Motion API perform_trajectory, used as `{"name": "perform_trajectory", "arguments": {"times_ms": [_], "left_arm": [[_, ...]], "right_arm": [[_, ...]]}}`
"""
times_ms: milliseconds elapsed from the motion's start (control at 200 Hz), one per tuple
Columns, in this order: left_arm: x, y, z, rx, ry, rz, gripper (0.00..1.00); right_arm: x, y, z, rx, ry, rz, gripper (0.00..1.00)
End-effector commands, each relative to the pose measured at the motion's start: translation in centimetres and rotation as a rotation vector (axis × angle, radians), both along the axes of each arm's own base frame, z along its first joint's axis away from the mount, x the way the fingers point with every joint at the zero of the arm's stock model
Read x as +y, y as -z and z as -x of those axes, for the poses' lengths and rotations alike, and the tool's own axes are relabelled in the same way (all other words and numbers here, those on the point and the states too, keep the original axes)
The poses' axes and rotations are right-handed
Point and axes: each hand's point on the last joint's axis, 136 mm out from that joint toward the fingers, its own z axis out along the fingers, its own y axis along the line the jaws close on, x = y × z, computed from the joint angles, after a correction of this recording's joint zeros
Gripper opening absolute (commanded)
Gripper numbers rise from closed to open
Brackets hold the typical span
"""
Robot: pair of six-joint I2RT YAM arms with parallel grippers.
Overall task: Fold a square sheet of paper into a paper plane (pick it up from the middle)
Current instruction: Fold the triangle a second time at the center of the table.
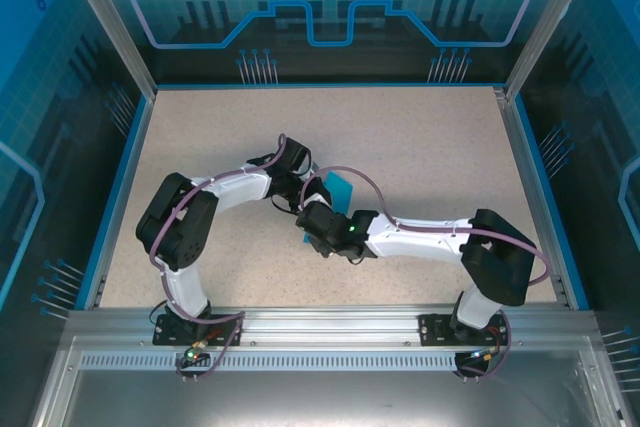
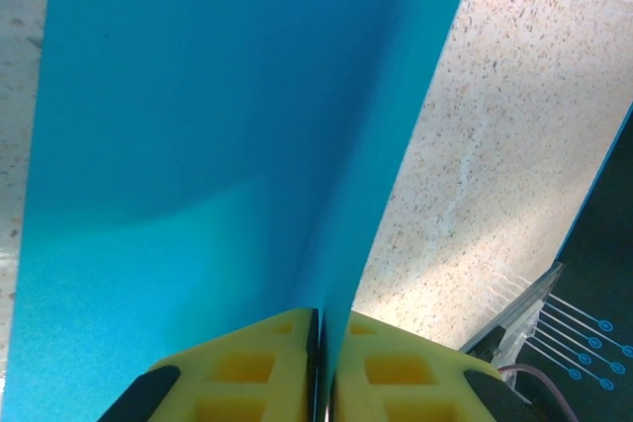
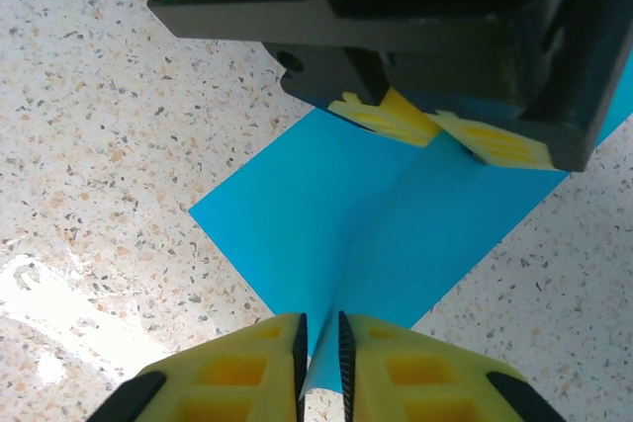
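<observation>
From above, you've got both arms reaching in to meet mid-table point(image 1: 430, 147), and the square sheet of paper point(image 1: 342, 191) shows as a cyan patch right where they come together. The left gripper point(image 1: 312, 192) comes in from the upper left and the right gripper point(image 1: 322, 215) from the right. From this height you can't read either set of jaws. Over to your left wrist view: the left gripper point(image 2: 320, 328) has its yellow pads point(image 2: 267, 363) pressed together with the sheet point(image 2: 198, 145) pinched between them. The paper rises away from the pads as a tall ridge, one face broad on the left and a narrower face on the right, with speckled tabletop point(image 2: 495, 145) beyond it. Now your right wrist view: the paper point(image 3: 326, 214) lies on the table point(image 3: 119, 145) as a square turned corner-on, with a raised crease running down its middle. At the far end of that crease the left gripper point(image 3: 430, 130) is clamped on the edge. At the near end the right gripper point(image 3: 320, 333) has its yellow pads point(image 3: 247, 373) drawn close, with only a narrow slot between them. The blue ridge sits in that slot, and the right jaws are still closing on the sheet.
</observation>
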Motion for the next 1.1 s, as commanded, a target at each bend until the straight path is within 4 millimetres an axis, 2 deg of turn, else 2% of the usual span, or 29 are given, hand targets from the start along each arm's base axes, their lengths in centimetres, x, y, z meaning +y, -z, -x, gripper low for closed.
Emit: {"name": "perform_trajectory", "arguments": {"times_ms": [0, 290, 440, 455, 490, 840, 1095], "left_arm": [[0.4, 0.0, 0.1, 0.006, -0.01, -0.037, 0.15], [2.5, -1.0, -0.5, -0.042, -0.081, -0.141, 0.26], [3.4, -1.4, -0.5, -0.057, -0.113, -0.169, 0.33], [3.6, -1.4, -0.5, -0.057, -0.116, -0.175, 0.34], [3.8, -1.5, -0.4, -0.061, -0.126, -0.183, 0.37], [5.5, -2.2, 1.2, -0.082, -0.148, -0.211, 0.43], [5.3, -2.5, 2.3, -0.086, -0.143, -0.157, 0.46]], "right_arm": [[0.1, -1.1, 0.1, 0.008, 0.002, -0.044, 0.16], [0.0, -1.1, 0.0, 0.113, -0.02, -0.227, 0.06], [0.1, -1.4, -0.6, 0.171, -0.034, -0.349, 0.05], [-0.4, -0.6, -0.2, 0.191, -0.031, -0.345, 0.05], [-0.5, -0.4, -0.3, 0.207, -0.034, -0.369, 0.05], [-2.2, 0.4, -2.0, 0.316, -0.035, -0.528, 0.05], [-3.1, 0.9, -3.4, 0.354, -0.02, -0.584, 0.05]]}}
